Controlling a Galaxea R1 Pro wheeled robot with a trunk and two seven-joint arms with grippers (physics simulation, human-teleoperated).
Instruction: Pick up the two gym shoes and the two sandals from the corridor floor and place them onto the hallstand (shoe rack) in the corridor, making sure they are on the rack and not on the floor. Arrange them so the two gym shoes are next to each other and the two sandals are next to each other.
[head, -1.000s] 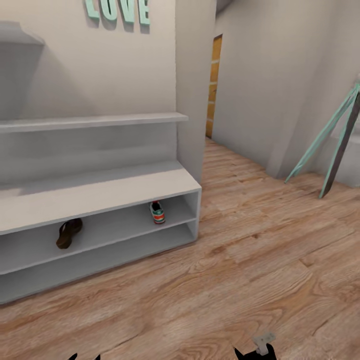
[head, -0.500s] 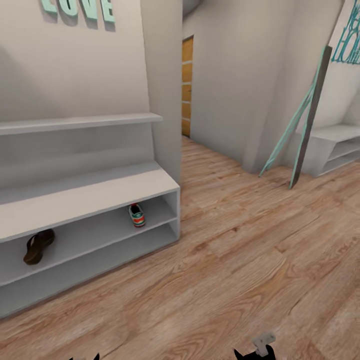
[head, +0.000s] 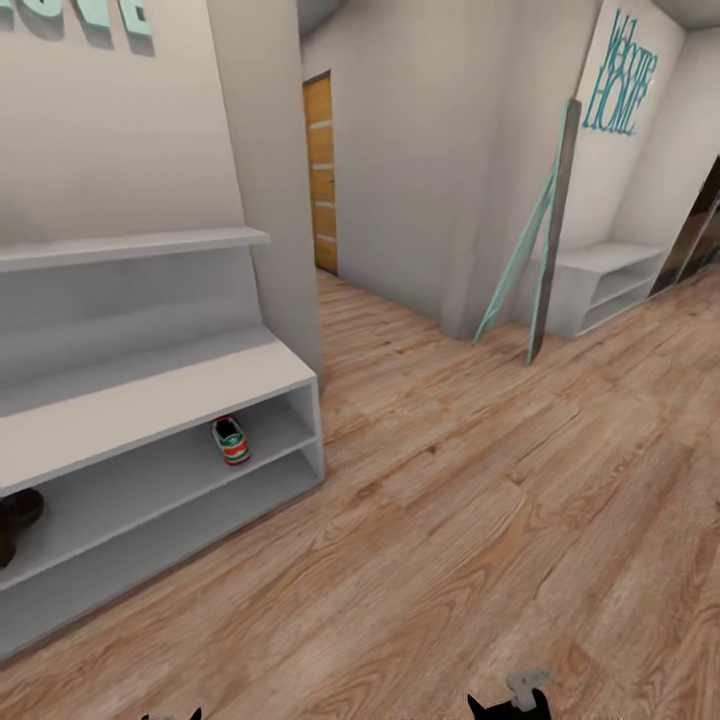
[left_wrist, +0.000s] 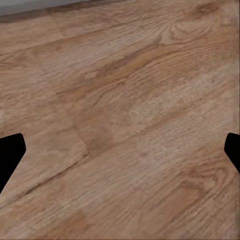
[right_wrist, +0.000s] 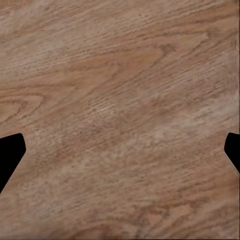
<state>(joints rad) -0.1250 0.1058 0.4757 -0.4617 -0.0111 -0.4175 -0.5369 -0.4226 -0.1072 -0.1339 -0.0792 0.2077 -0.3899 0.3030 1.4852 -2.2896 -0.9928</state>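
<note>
Both fingers spread w/ nothing between, sneaker on hallstand

Gym shoe, sandal on hallstand.

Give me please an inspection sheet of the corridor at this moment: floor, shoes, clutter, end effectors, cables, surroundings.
Surface: wood-plank corridor floor, no shoes seen on it.
Job's things: one gym shoe and one dark sandal, cut by the picture edge, lie apart on the upper open shelf of the hallstand.
Clutter: nothing seen.
End effectors: left end effector and right end effector open, holding nothing, over bare floor.
Cables: nothing seen.
Surroundings: wooden door, leaning teal frame, second grey bench, "Welcome HOME" lettering.
</note>
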